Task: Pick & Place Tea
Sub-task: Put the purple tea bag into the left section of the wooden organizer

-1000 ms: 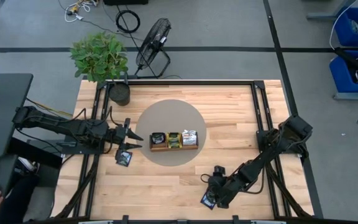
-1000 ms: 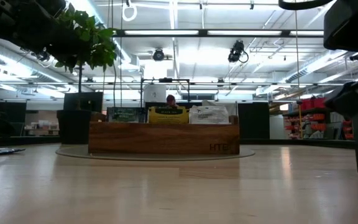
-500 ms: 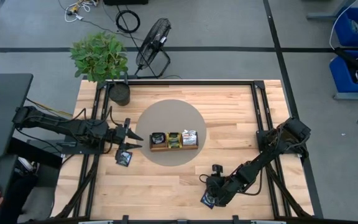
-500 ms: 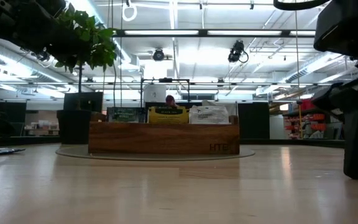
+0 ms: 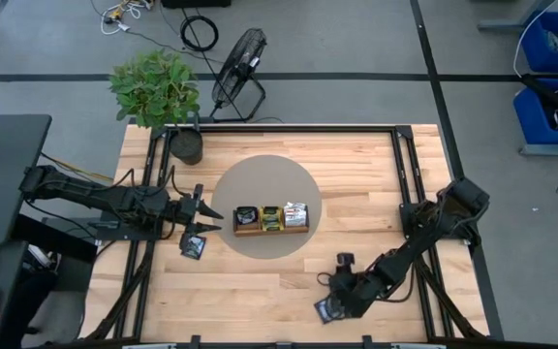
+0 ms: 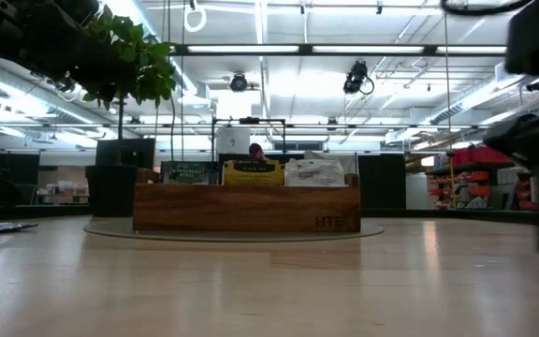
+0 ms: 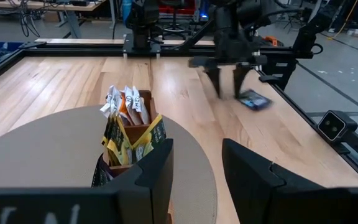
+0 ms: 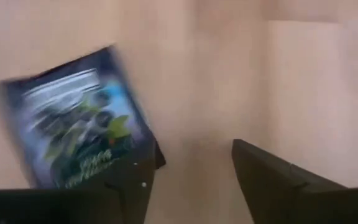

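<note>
A wooden tray (image 5: 271, 229) holding upright tea sachets stands on a round grey mat (image 5: 264, 179) at mid-table; the low view shows the tray (image 6: 246, 208) side on. One black, green-labelled tea sachet (image 5: 327, 310) lies flat near the table's front edge. My right gripper (image 5: 345, 294) hangs open just over it, slanting down, and nothing is between its fingers (image 8: 278, 180). In the right wrist view the sachet (image 8: 73, 118) lies beside one finger. Another black sachet (image 5: 194, 245) lies flat by my left gripper (image 5: 207, 219), which waits open at the mat's left rim. My right gripper has one finger (image 8: 129, 186) standing at the lower corner (image 8: 148, 152) of the black sachet, which lies flat on the table. Blur hides whether that finger touches it.
A potted plant (image 5: 186, 145) stands at the table's far left corner, and a floor fan (image 5: 238, 73) sits beyond the far edge. Bare wood lies between the mat and the front edge. In the left wrist view the tray's sachets (image 7: 129, 121) stand left of centre.
My right gripper has drifted slightly toward the table's left edge, then back toward the right edge, and has rolled somewhat about its own axis. The sachet under it has stayed flat where it was.
</note>
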{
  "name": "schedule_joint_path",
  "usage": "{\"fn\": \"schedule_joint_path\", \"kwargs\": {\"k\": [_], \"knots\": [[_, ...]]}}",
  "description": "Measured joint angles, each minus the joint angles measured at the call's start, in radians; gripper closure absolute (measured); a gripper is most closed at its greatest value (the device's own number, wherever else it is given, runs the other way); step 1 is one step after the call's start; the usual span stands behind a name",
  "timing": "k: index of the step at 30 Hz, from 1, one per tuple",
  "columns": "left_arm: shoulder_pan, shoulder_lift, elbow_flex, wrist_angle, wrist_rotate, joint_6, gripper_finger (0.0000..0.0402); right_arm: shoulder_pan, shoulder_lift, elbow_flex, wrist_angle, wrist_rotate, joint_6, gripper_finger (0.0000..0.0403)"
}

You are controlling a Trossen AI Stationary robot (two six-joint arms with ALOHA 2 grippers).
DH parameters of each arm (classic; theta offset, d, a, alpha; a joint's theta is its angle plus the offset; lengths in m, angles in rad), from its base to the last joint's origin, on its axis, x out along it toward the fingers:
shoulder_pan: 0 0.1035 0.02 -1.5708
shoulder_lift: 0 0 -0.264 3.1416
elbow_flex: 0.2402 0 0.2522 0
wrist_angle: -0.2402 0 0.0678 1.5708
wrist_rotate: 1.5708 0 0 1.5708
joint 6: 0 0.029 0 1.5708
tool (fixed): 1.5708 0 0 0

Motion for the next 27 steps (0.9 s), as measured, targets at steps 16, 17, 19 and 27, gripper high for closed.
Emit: {"fn": "schedule_joint_path", "kwargs": {"k": [16, 17, 19, 27], "knots": [[0.001, 0.000, 0.000, 0.001, 0.000, -0.013, 0.0259, -0.048, -0.013, 0.160, -0.345, 0.226, -0.147, 0.0172], [0.001, 0.000, 0.000, 0.001, 0.000, -0.012, 0.0259, -0.049, -0.013, 0.180, -0.362, 0.230, -0.148, 0.0172], [0.001, 0.000, 0.000, 0.001, 0.000, -0.010, 0.0259, -0.049, -0.014, 0.215, -0.368, 0.223, -0.134, 0.0173], [0.001, 0.000, 0.000, -0.006, 0.000, 0.004, 0.0259, 0.001, -0.015, 0.195, -0.332, 0.078, 0.054, 0.0146]]}}
